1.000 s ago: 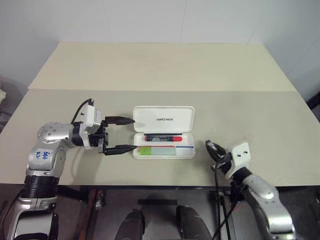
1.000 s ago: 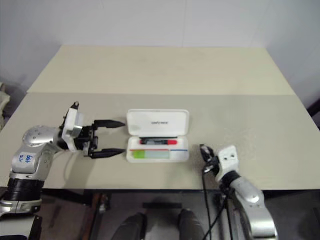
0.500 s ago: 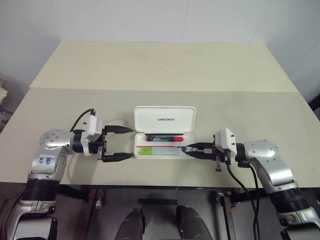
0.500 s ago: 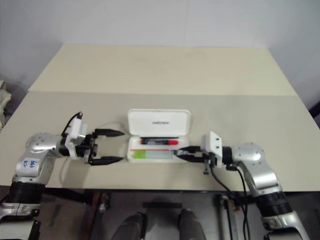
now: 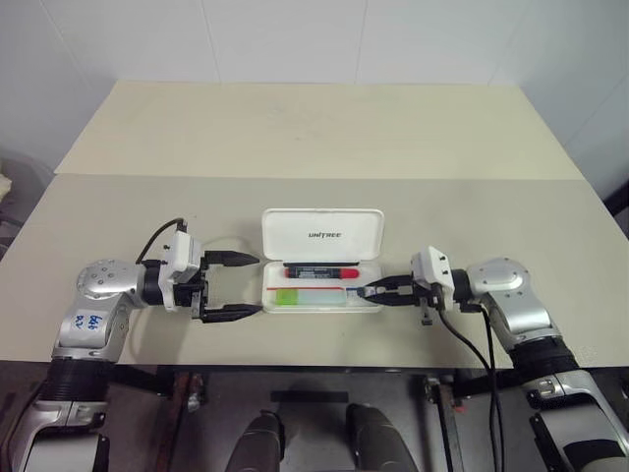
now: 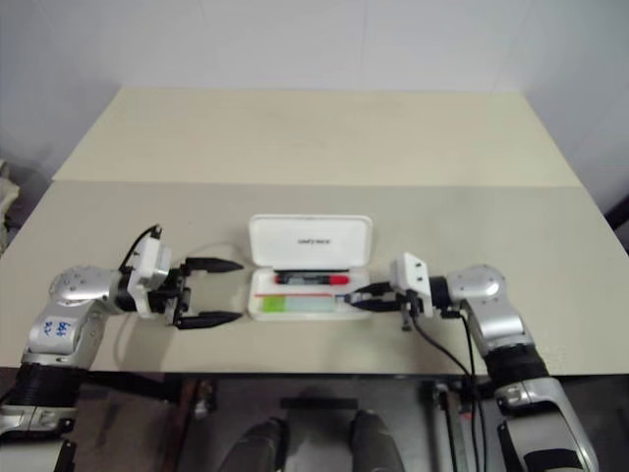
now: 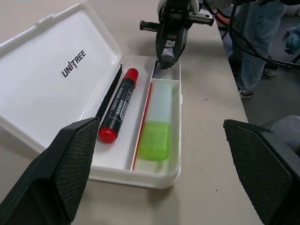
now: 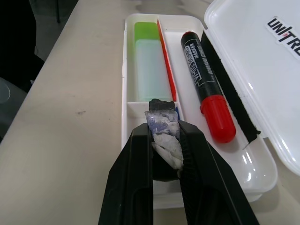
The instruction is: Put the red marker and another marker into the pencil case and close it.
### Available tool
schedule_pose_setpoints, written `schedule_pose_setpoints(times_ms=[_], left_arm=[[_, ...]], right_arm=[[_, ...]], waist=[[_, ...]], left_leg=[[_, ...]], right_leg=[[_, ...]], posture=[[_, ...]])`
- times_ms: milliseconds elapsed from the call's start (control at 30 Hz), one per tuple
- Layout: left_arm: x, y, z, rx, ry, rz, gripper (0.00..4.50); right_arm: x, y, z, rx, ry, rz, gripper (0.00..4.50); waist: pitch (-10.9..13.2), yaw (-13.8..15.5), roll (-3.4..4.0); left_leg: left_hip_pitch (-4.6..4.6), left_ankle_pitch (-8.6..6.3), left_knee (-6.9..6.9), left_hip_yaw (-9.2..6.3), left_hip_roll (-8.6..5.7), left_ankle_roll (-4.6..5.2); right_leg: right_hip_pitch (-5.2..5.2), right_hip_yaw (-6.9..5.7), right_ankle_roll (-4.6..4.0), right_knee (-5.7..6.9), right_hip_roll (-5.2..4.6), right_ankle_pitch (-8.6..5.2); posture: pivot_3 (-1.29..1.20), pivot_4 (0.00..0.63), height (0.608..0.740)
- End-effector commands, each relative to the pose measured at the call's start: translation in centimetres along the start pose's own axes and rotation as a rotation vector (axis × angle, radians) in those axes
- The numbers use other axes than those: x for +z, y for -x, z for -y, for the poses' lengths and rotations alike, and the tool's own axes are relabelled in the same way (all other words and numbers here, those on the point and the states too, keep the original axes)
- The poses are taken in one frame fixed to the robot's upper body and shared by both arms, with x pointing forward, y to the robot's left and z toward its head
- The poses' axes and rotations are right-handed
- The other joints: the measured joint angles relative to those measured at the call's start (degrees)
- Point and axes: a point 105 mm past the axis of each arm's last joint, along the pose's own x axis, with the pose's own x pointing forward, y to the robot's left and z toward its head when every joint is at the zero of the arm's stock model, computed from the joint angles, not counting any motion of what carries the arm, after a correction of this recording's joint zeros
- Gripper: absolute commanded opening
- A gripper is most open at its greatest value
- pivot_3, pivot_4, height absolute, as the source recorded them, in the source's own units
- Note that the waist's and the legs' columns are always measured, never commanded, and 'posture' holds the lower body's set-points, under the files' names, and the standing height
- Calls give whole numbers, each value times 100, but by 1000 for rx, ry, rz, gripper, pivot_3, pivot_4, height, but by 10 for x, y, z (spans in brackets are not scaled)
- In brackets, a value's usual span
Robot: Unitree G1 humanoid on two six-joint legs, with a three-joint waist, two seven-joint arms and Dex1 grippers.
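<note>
- Your pencil case lay open on the tabletop, red marker and green marker inside.
- Your left gripper jaws gaped wide, empty, beside the case.
- Your right gripper jaws were pinched together at the tray's end.

The pencil case lies open in the middle of the table, near the front edge. Its lid lies flat at the back. The red marker lies in the back part of the tray. Another marker lies in the front part. The left gripper is just left of the case. The right gripper reaches its right end.
</note>
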Motion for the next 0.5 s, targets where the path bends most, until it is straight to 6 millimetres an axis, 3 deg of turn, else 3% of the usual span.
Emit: schedule_pose_setpoints(times_ms=[33,300,333,500], left_arm=[[7,6,-1,16,-32,0,4500],[6,6,-3,18,-33,0,4500],[6,5,-3,18,-34,0,4500],[5,4,-4,22,-33,7,4500]], right_arm=[[10,-2,3,4,23,40,1451],[18,-6,-1,17,46,69,4272],[19,-5,-2,16,47,67,4452],[32,11,4,-88,68,106,4452]], waist=[[0,3,0],[0,2,0],[0,2,0],[0,12,1]], left_leg=[[0,0,0,0,0,0],[0,0,1,0,-1,0],[0,0,0,0,-1,0],[0,-1,1,0,-1,-1]], right_leg=[[0,0,0,0,0,0],[0,0,0,0,-1,0],[0,0,0,0,-1,0],[0,0,0,0,-1,0]], posture=[[0,150,740],[0,150,740],[0,150,740],[0,150,740]])
